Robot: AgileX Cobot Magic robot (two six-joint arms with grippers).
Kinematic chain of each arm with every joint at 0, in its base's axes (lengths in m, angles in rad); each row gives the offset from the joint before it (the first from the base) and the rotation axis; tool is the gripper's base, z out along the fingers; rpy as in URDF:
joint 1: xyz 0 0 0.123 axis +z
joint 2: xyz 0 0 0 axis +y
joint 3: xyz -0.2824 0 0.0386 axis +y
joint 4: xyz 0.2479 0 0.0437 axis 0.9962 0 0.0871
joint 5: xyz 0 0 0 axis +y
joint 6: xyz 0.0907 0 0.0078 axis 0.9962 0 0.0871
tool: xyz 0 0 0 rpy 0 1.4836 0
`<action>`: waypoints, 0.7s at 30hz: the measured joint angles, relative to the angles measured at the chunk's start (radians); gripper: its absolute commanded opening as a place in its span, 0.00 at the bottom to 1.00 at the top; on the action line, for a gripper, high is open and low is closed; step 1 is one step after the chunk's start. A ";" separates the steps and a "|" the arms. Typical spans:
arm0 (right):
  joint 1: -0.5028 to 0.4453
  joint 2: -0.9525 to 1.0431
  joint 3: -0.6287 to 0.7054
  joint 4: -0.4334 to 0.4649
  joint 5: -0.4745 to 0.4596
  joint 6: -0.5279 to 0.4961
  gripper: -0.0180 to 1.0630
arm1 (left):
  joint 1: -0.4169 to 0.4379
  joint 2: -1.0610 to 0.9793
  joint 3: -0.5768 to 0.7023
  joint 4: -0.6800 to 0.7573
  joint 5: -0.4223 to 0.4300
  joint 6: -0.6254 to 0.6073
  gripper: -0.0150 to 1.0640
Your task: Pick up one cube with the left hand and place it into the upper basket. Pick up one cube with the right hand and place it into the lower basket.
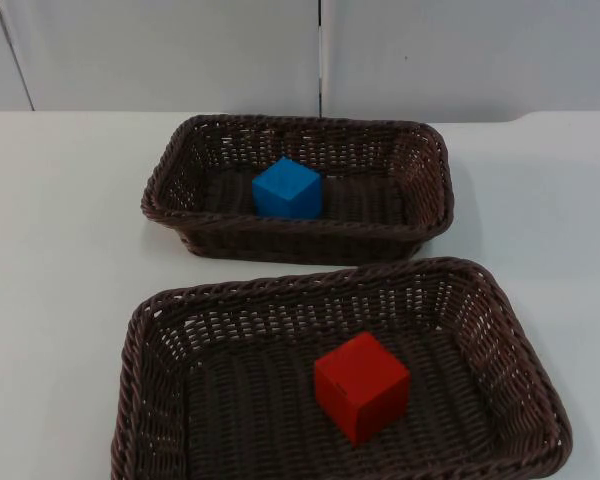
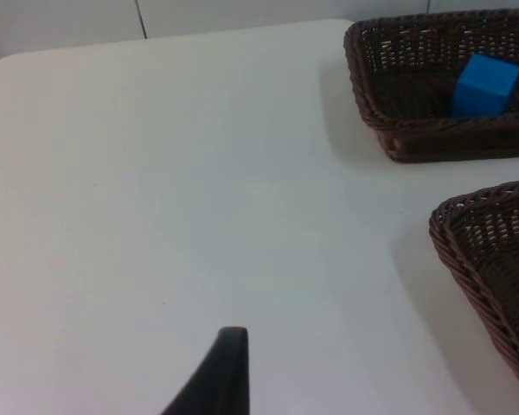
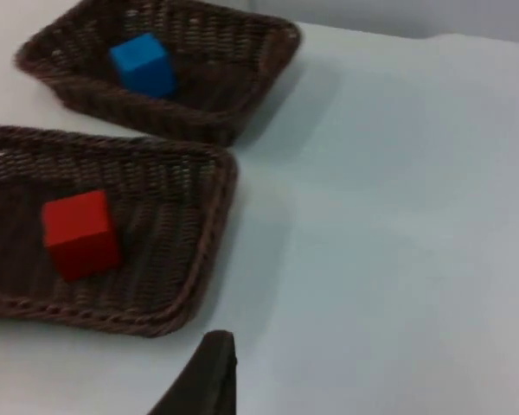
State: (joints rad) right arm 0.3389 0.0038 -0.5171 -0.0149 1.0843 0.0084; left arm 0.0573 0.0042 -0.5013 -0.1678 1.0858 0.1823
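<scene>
A blue cube [image 1: 287, 189] rests inside the upper brown wicker basket [image 1: 300, 228], near its middle. A red cube [image 1: 361, 387] lies in the lower wicker basket [image 1: 310, 283], slightly right of centre. My left gripper [image 2: 229, 367] hangs over bare table well to the left of both baskets; its view takes in the blue cube [image 2: 484, 85], the upper basket [image 2: 363, 86] and a corner of the lower basket [image 2: 467, 251]. My right gripper [image 3: 209, 376] waits over the table beside the lower basket [image 3: 216, 225], away from the red cube [image 3: 80, 233] and the blue cube [image 3: 143, 63].
The white table [image 1: 60, 250] has open room on both sides of the baskets. A grey partition wall [image 1: 180, 50] closes off the back. The two baskets stand close together, one behind the other.
</scene>
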 measured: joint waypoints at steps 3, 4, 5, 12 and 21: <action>-0.073 0.000 0.000 0.000 0.000 0.000 0.99 | 0.000 0.000 0.000 0.000 0.000 0.000 0.99; -0.100 0.000 0.000 0.000 0.000 0.000 0.99 | 0.000 0.000 0.000 0.000 0.000 0.000 0.99; -0.100 0.000 0.000 0.000 0.000 0.000 0.99 | 0.000 0.000 0.000 0.000 0.000 0.000 0.99; -0.216 0.000 0.000 0.000 0.000 0.002 0.99 | 0.000 0.000 0.000 0.000 0.000 0.000 0.99; -0.278 0.000 0.000 0.000 0.000 0.006 0.99 | 0.000 0.000 0.000 0.000 0.000 0.000 0.99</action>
State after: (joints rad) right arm 0.0610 0.0038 -0.5171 -0.0149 1.0843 0.0143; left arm 0.0573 0.0042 -0.5013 -0.1678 1.0858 0.1823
